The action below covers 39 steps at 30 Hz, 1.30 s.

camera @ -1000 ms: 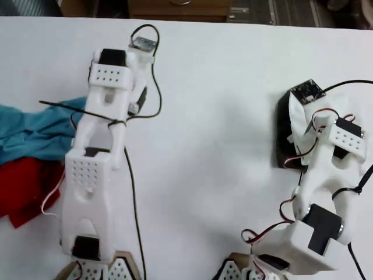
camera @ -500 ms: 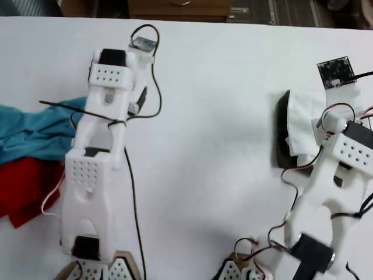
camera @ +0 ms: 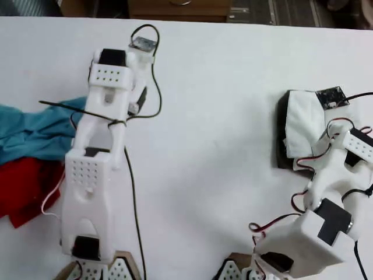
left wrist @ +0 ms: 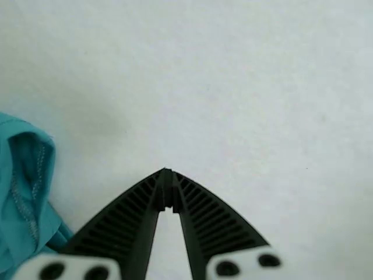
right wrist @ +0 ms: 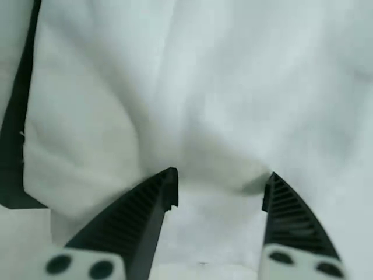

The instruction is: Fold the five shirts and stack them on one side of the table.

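A folded white shirt [camera: 302, 123] lies on top of a black shirt [camera: 281, 137] at the table's right side. My right gripper [right wrist: 221, 178] hangs open just above the white shirt [right wrist: 192, 99], with nothing between its fingers; a strip of the black shirt [right wrist: 16, 122] shows beside it. At the left edge a crumpled teal shirt [camera: 29, 131] lies beside a red shirt [camera: 22, 188]. My left gripper [left wrist: 167, 176] is shut and empty over bare table, with the teal shirt [left wrist: 23, 192] close beside it.
The left arm [camera: 96, 157] stretches across the left half of the white table [camera: 215, 146], partly over the teal shirt. The right arm [camera: 326, 175] stands by the right edge. Dark furniture runs behind the table's far edge.
The right arm swung out toward the far right, then came back nearer, and more of the white shirt now shows on the black one. The left arm has not moved.
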{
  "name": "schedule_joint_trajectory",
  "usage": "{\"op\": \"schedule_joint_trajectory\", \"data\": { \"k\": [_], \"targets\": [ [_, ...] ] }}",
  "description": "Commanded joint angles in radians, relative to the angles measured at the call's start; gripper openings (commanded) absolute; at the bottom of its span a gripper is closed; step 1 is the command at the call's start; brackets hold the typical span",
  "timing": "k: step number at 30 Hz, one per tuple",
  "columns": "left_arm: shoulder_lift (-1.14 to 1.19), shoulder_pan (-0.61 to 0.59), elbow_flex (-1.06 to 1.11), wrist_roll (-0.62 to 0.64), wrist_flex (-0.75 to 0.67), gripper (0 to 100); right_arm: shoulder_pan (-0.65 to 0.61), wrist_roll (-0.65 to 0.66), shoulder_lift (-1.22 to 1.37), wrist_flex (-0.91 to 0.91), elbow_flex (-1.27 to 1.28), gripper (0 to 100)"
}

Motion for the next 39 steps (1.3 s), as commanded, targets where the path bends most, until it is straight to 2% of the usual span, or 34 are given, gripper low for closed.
{"op": "schedule_joint_trajectory", "data": {
  "k": [1,4,9,12,16,18,20,23,26,30,34,36,39],
  "targets": [
    [-0.011,-0.003,-0.005,0.0,-0.003,3,0.033,0.003,-0.076,0.005,-0.092,24.1],
    [-0.025,-0.009,-0.015,0.0,-0.018,3,0.05,-0.049,-0.159,0.007,-0.127,24.1],
    [-0.075,-0.092,-0.143,0.009,-0.003,3,0.015,-0.249,-0.344,0.096,-0.132,24.1],
    [-0.118,-0.169,-0.206,0.009,0.017,3,-0.125,-0.285,-0.475,0.272,-0.132,24.1],
    [-0.203,-0.31,-0.211,0.003,0.017,3,-0.423,-0.265,-0.621,0.564,-0.129,24.1],
    [-0.238,-0.387,-0.206,0.003,0.02,3,-0.552,-0.292,-0.68,0.653,-0.129,24.1],
    [-0.273,-0.465,-0.179,0.002,0.02,3,-0.615,-0.319,-0.734,0.697,-0.129,24.1],
    [-0.331,-0.565,-0.079,-0.041,0.02,3,-0.613,-0.319,-0.796,0.73,-0.127,24.1],
    [-0.405,-0.623,0.074,-0.112,0.02,3,-0.547,-0.315,-0.825,0.757,-0.121,24.1],
    [-0.497,-0.695,0.239,-0.13,0.018,4,-0.475,-0.221,-0.826,0.751,-0.031,24.1],
    [-0.554,-0.812,0.332,-0.143,0.012,17,-0.461,-0.15,-0.829,0.722,0.132,24.1],
    [-0.552,-0.884,0.321,-0.189,0.008,23,-0.455,-0.137,-0.834,0.704,0.193,24.1],
    [-0.523,-0.979,0.328,-0.281,0.005,22,-0.433,-0.137,-0.834,0.71,0.238,24.1]
  ]
}}
